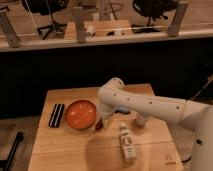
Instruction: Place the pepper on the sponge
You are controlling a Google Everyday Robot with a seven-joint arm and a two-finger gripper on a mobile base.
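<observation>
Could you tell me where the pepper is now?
In the camera view, the pepper is at the gripper, just right of the orange plate.

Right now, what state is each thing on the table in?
sponge: flat, partly hidden behind the arm.
orange plate: flat, empty.
pepper: at the orange plate's right rim, not on the sponge.
gripper: low, right at the pepper.
bottle: lying on its side.
black block: flat, left of the orange plate.
</observation>
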